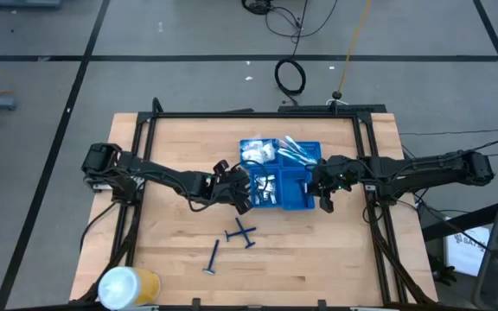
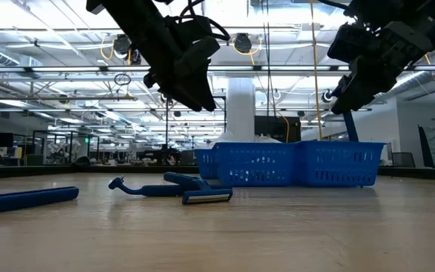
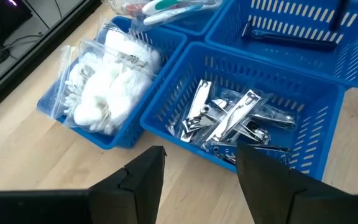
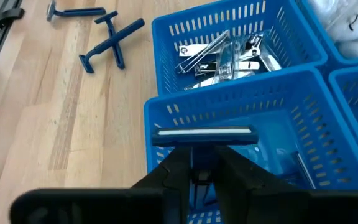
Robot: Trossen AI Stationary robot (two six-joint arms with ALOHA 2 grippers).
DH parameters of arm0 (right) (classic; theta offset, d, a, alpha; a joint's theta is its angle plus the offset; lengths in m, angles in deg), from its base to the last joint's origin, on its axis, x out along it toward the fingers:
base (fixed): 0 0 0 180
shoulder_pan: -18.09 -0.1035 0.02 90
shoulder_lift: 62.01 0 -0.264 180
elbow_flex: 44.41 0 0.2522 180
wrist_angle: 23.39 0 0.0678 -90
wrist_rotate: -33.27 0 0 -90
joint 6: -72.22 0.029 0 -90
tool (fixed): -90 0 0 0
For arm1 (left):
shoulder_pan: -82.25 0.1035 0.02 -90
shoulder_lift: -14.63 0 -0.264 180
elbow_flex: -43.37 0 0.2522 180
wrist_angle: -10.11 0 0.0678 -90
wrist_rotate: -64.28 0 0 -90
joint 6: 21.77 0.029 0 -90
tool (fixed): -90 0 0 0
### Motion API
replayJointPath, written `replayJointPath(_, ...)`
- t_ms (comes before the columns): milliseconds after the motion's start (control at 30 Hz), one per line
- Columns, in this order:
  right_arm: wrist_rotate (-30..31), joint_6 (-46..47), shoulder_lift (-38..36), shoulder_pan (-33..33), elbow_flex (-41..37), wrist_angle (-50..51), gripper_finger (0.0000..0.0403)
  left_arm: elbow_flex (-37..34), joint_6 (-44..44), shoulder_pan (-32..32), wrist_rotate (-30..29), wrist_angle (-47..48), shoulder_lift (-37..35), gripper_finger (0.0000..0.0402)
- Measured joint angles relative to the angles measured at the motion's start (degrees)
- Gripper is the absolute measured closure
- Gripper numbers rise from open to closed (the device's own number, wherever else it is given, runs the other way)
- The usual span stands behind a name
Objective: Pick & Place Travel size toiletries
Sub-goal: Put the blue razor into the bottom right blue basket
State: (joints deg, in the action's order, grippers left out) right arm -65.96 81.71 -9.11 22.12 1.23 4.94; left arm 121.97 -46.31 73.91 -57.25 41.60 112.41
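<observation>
A blue compartment tray (image 1: 294,200) stands mid-table. It holds packets of nail clippers (image 3: 235,121), bags of white cotton items (image 3: 104,87), toothbrushes (image 3: 166,6) and a blue razor (image 3: 291,34). My right gripper (image 4: 202,177) hovers over the tray's right end, shut on another blue razor (image 4: 204,134). My left gripper (image 3: 201,174) stands open above the table at the tray's left side, by the clipper compartment, with nothing between its fingers. Two crossed razors (image 1: 242,233) and a single razor (image 1: 212,257) lie flat on the wood. My right gripper pinches the razor's handle (image 4: 201,163) between its two fingers, which slant down from the table's right side and lie along the handle. The head (image 4: 204,132) points away from the fingers, over a tray compartment. The razor slants down below the gripper (image 2: 349,125); the tray wall hides its lower end.
A big white-and-yellow roll (image 1: 128,285) sits at the table's near left corner. A black frame (image 1: 258,115) runs along the far edge and down both sides. Bare wood lies between the tray and the near edge, apart from the loose razors.
</observation>
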Motion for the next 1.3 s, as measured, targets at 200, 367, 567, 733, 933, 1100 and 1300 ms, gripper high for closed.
replayJointPath(200, 0.24, -0.08, 0.00, 0.00, -0.01, -0.54, 0.0280, 0.00, 0.00, 0.00, 0.00, -0.02, 0.00, 0.0206)
replayJointPath(367, 0.28, 0.16, 0.00, 0.00, -0.01, -2.69, 0.0227, 0.00, -0.04, 0.00, 0.02, -0.02, 0.00, 0.0206)
replayJointPath(567, 0.25, 0.31, -0.01, 0.00, -0.02, -3.16, 0.0188, 0.00, -0.13, 0.00, 0.02, -0.02, 0.00, 0.0206)
replayJointPath(733, 0.23, 0.34, 0.00, 0.00, -0.02, -3.19, 0.0169, 0.02, -0.22, 0.00, 0.02, -0.02, 0.00, 0.0206)
replayJointPath(933, 13.58, 6.18, 0.00, 0.78, -0.02, -2.13, 0.0169, 0.02, -0.59, 0.00, 0.04, -0.02, 0.00, 0.0206)
replayJointPath(1100, 9.29, 4.82, 0.00, 0.97, -0.02, -2.64, 0.0176, 0.03, -1.27, -0.01, 0.04, -0.03, 0.03, 0.0206)
replayJointPath(1300, 9.11, 4.20, -0.02, 1.15, -0.02, -3.60, 0.0175, 0.09, -1.29, -0.02, 1.17, 0.07, 0.52, 0.0206)
